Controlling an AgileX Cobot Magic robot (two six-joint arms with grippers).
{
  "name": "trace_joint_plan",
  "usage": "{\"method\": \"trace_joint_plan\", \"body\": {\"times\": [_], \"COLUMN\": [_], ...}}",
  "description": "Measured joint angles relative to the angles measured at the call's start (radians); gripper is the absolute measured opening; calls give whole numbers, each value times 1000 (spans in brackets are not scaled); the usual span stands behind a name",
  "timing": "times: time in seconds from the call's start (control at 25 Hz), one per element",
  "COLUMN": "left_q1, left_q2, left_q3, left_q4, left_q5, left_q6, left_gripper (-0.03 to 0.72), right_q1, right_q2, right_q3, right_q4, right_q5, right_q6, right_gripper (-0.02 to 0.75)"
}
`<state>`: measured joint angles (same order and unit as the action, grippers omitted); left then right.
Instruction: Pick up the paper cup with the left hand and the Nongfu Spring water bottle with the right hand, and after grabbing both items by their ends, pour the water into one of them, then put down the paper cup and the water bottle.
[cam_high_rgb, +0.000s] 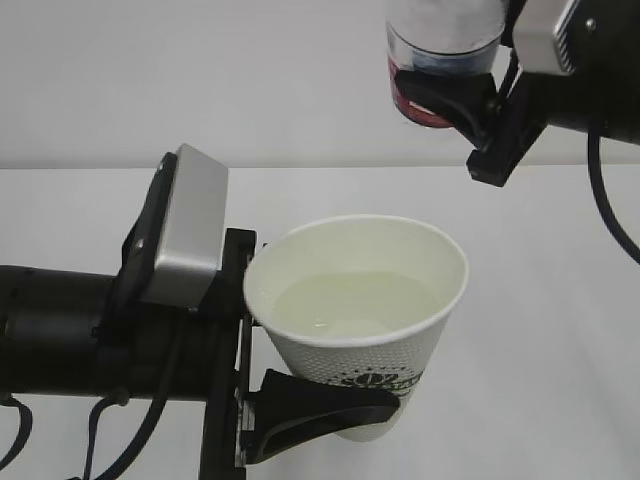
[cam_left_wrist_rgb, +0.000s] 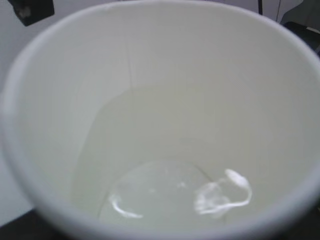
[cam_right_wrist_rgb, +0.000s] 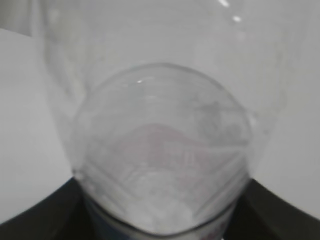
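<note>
Sitting tilted a bit in the left gripper (cam_high_rgb: 330, 405), the paper cup (cam_high_rgb: 360, 345) was the closest thing in the exterior view, low and centre, held off the white table (cam_high_rgb: 560, 330). One black finger (cam_high_rgb: 325, 408) curved round the front of the cup near its base, right under the dark green logo (cam_high_rgb: 378, 381), so that gripper was clamped on the cup's lower part; the other finger was hidden behind it. The cup's white wall had the dotted texture, and inside there was water (cam_high_rgb: 355, 305) filling roughly the lower half, looking faintly yellowish against the paper. From the left wrist view you basically just stared down into the cup (cam_left_wrist_rgb: 60, 100), with the water (cam_left_wrist_rgb: 170, 195) catching a few bright squiggly reflections near the bottom.

Up and to the right, well apart from the cup and higher than its rim, the water bottle (cam_high_rgb: 440, 40) hung at the top edge of the exterior view, only partly in shot. Its red label (cam_high_rgb: 400, 90) showed low on the left side. The right gripper (cam_high_rgb: 465, 100) was closed on the bottle, a black finger (cam_high_rgb: 445, 100) wrapped across its front, with the grey metal plate (cam_high_rgb: 545, 35) behind it. The right wrist view was mostly blurry clear plastic, the bottle (cam_right_wrist_rgb: 160, 150) filling the frame, and black gripper parts at the bottom corners.

The left arm (cam_high_rgb: 70, 330) came in from the left edge, with its own grey plate (cam_high_rgb: 190, 235) just beside the cup.
</note>
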<state>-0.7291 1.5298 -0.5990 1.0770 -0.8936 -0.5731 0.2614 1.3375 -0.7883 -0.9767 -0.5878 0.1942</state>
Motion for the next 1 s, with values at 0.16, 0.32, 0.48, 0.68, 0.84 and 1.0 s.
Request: {"method": "trace_joint_plan", "body": {"times": [0.16,0.32,0.48,0.68,0.84,1.0], "left_q1": [0,0,0,0,0,0], "left_q2": [0,0,0,0,0,0], "left_q3": [0,0,0,0,0,0], "left_q4": [0,0,0,0,0,0], "left_q5": [0,0,0,0,0,0], "left_q6": [0,0,0,0,0,0], "left_gripper": [490,490,490,490,490,490], "right_q1": [0,0,0,0,0,-19], "right_q2": [0,0,0,11,24,24], "right_q3": [0,0,0,0,0,0], "right_q4": [53,129,166,218,268,319], "right_q5": [50,79,101,118,143,152], "right_q6": [6,6,6,6,6,3], "right_gripper": [467,467,467,467,467,467]}}
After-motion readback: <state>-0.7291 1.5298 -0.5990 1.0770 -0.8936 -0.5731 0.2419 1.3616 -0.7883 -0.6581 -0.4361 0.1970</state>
